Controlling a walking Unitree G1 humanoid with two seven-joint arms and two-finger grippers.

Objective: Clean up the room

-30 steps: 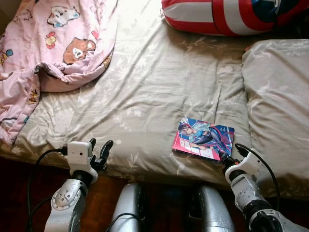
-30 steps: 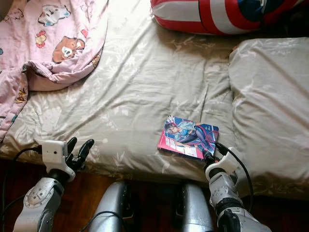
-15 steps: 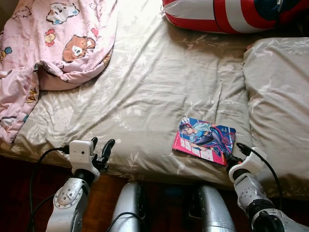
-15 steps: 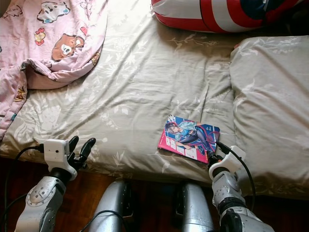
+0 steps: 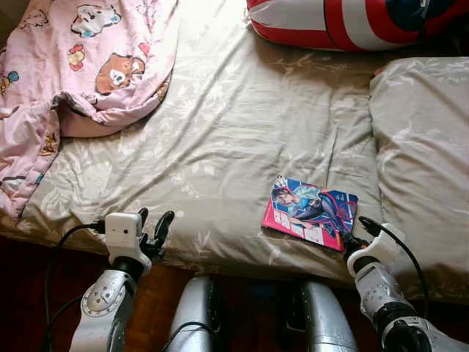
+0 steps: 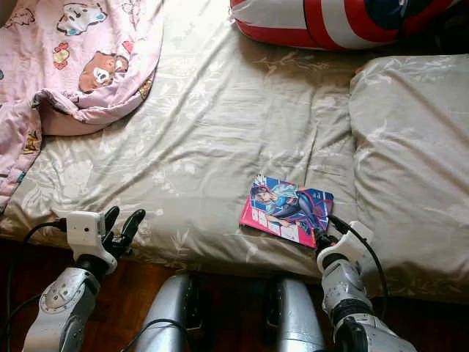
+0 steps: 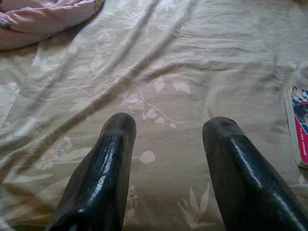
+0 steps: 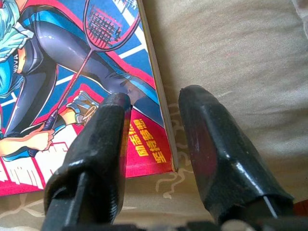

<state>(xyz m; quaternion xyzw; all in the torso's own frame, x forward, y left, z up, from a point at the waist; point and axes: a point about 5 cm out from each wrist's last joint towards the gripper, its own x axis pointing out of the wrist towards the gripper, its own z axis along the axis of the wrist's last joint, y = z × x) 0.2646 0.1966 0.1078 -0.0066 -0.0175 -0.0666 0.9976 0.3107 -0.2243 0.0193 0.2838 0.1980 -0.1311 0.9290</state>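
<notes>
right gripper straddles the corner of the comic book on the bed

a colourful comic book (image 5: 311, 208) lies flat on the beige leaf-print bed sheet (image 5: 234, 132), in the lower right part of the head view, near the front edge of the bed. the right gripper (image 8: 153, 108) sits at the book's near right corner, its two black fingers (image 8: 98, 144) apart, one resting over the cover and the other over the bare sheet just beside the book's edge. the fingers straddle the edge but are not clamped on it.

the left gripper (image 5: 152, 226) hovers at the lower left of the frame, at the front edge of the bed, its fingers spread with only sheet between them. in the left wrist view the book's edge (image 7: 299, 125) shows well off to one side.

a crumpled pink blanket (image 5: 80, 81) with bear prints fills the upper left of the frame. a red, white and blue cushion (image 5: 352, 22) lies along the top right, and a beige pillow (image 5: 421, 161) runs down the right side, close to the book. dark wooden floor (image 5: 242, 308) shows below the bed.
</notes>
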